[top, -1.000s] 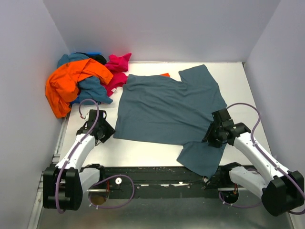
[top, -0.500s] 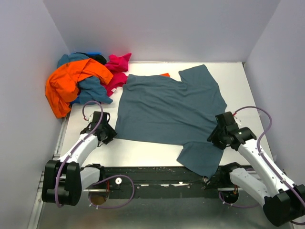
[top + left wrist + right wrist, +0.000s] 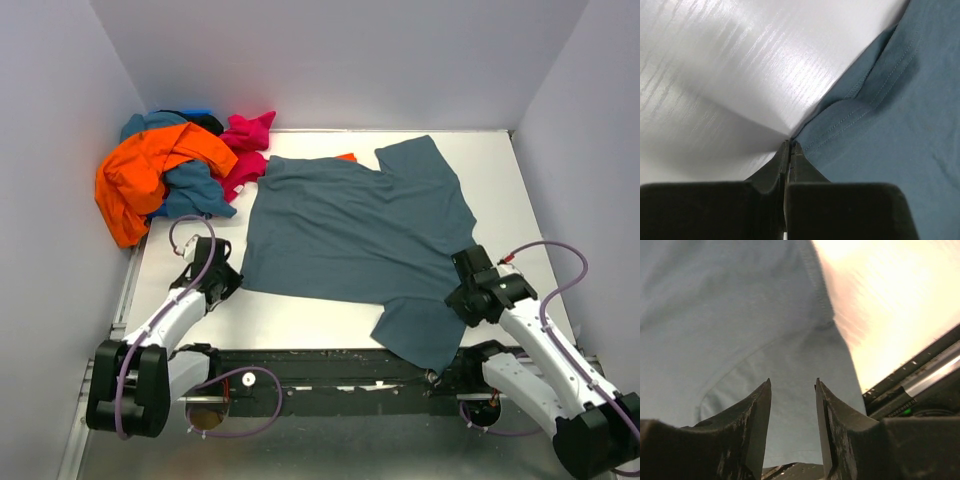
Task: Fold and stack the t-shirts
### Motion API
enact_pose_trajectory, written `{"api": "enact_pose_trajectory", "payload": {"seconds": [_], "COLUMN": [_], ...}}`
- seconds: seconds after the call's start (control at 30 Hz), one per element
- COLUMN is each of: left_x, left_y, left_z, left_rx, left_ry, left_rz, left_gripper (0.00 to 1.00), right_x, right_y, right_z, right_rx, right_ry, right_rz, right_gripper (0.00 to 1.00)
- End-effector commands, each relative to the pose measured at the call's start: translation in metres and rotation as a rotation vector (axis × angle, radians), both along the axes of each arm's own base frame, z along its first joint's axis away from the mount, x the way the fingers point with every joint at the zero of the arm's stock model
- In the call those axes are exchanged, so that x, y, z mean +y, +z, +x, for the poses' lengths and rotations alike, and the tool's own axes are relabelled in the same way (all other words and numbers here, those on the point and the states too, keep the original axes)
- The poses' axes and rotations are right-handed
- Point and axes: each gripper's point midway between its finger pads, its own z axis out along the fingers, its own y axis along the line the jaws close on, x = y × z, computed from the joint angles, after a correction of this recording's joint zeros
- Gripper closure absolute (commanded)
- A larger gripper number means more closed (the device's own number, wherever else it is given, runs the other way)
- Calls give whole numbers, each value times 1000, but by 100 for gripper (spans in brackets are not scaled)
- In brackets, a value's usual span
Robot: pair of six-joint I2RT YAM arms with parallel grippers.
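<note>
Across the middle of the top view, the slate shirt (image 3: 350, 230) is lying spread flat on the table (image 3: 300, 320), 1 sleeve reaching the near edge at lower right. The other shirts (image 3: 160, 170) are sitting heaped in the upper left corner. The left gripper (image 3: 228, 283) is resting at the slate shirt's lower left corner, and the right gripper (image 3: 458, 290) is hovering at its right side.

Lower centre in the left wrist view, the left gripper (image 3: 789, 147) is pressing its 2 fingers together, tips touching the hem corner of the slate shirt (image 3: 890, 125). Whether cloth is caught between them is not showing.

Lower centre in the right wrist view, the right gripper (image 3: 792, 387) is keeping its jaws partly apart over the slate shirt (image 3: 730, 315), gripping nothing.

The cloth is looking thin, limp and light, likely sagging when lifted. Stitched hems and corners are probably offering the firmest hold.
</note>
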Motion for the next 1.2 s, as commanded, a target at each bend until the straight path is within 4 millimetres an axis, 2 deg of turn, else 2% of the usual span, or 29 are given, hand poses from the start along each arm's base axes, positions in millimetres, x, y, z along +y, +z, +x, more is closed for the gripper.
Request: {"api": "enact_pose_trajectory", "payload": {"seconds": [0.0, 0.27, 0.4, 0.6, 0.83, 1.03, 1.07, 1.17], "left_x": [1, -2, -7, -9, -12, -12, -12, -13], "left_y": [8, 36, 45, 50, 51, 53, 53, 54], "left_z": [-3, 5, 12, 17, 18, 20, 20, 20], "left_rx": [-61, -101, -134, -141, -148, -146, -146, -148], "left_ry": [14, -20, -38, -63, -70, -74, -72, -71], "left_rz": [-4, -8, -22, -23, -35, -32, -32, -34], "left_gripper": [100, 100, 100, 100, 100, 100, 100, 100], "right_x": [-23, -17, -8, 17, 23, 25, 25, 28], "right_y": [-5, -7, -15, -38, -56, -57, -57, -57], "right_z": [-13, -21, -13, -11, -9, -4, -3, 1], "right_rx": [72, 215, 229, 307, 316, 321, 322, 310], "right_ry": [-126, -83, -46, 2, -10, -12, -10, 12], "right_rz": [-106, -122, -92, 12, 42, 39, 40, 47], "right_gripper": [52, 52, 52, 51, 57, 59, 60, 89]}}
